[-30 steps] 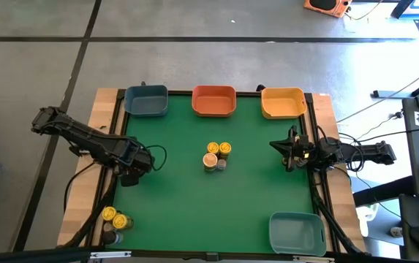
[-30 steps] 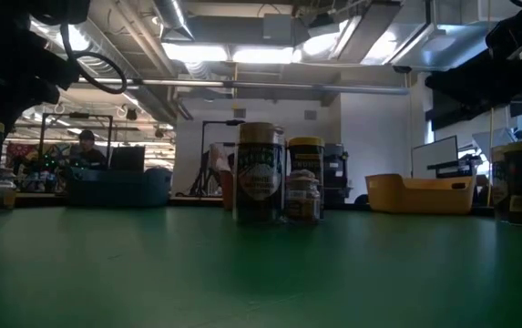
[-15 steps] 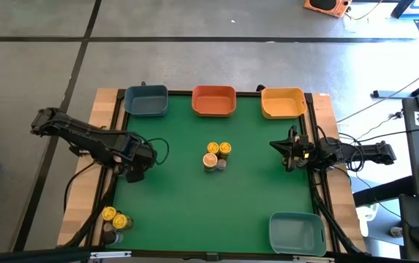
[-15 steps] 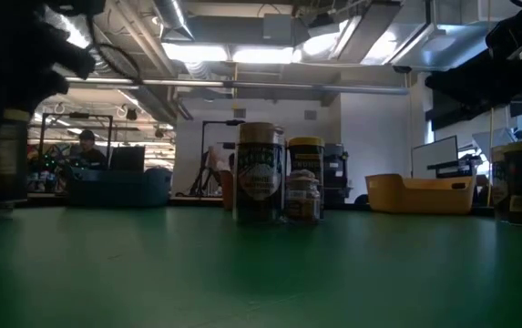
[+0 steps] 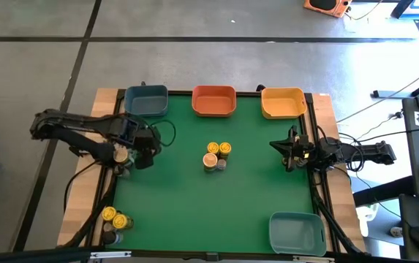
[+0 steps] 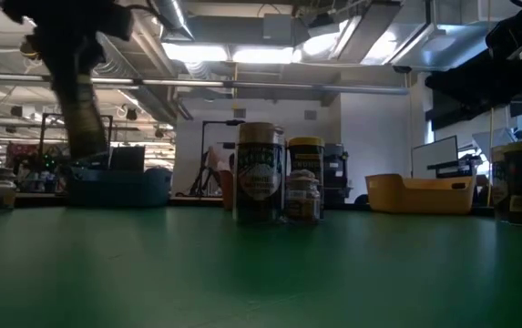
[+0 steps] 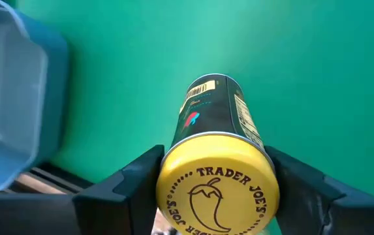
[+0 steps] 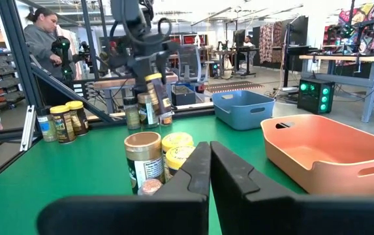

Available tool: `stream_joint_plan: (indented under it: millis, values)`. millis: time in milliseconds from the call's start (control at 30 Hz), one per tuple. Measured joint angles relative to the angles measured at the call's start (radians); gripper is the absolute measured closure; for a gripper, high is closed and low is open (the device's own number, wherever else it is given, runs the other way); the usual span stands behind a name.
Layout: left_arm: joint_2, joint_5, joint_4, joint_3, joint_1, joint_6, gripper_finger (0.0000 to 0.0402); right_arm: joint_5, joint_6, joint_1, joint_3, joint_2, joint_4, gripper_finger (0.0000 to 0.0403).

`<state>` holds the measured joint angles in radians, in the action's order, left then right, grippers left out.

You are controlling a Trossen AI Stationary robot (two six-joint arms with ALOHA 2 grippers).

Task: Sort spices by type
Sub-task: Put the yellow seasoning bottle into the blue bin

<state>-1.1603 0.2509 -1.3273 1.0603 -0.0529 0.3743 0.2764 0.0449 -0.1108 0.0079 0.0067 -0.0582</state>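
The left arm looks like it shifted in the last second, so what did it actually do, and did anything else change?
The left hand, closed on a yellow-lidded spice jar, carried it up off the green mat and toward the blue bin at the far left corner. The right hand stayed shut and parked at the right edge. The jar cluster at mid-table and all the bins stayed put.

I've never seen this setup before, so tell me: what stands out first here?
The left tool holds a yellow-lidded spice jar in the air near the blue bin at the table's back left. A small cluster of jars stands mid-table, and the right tool waits shut at the right edge.
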Motion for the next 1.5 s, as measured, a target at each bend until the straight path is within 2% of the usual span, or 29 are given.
stream_joint_plan:
  millis: [367, 767, 1133, 1367, 1500]
  values:
    - [0.0, 0.135, 0.006, 0.05, 0.228, -0.123, 0.0176, 0.005, -0.005, 0.0, 0.0, 0.0, 0.0, 0.0391]
    - [-0.018, 0.14, 0.118, 0.051, 0.557, -0.272, 0.0176, 0.027, -0.032, 0.0, 0.0, 0.0, -0.004, 0.0391]
    - [-0.191, 0.11, 0.268, 0.051, 0.8, -0.423, 0.0176, 0.027, -0.032, 0.0, 0.0, 0.0, -0.005, 0.0391]
    - [-0.304, 0.095, 0.297, 0.133, 0.901, -0.479, 0.0176, 0.014, -0.016, 0.0, 0.0, 0.0, -0.005, 0.0391]
    - [-0.359, 0.021, 0.352, 0.161, 0.944, -0.499, 0.0176, -0.008, 0.006, 0.0, 0.0, 0.0, -0.005, 0.0391]
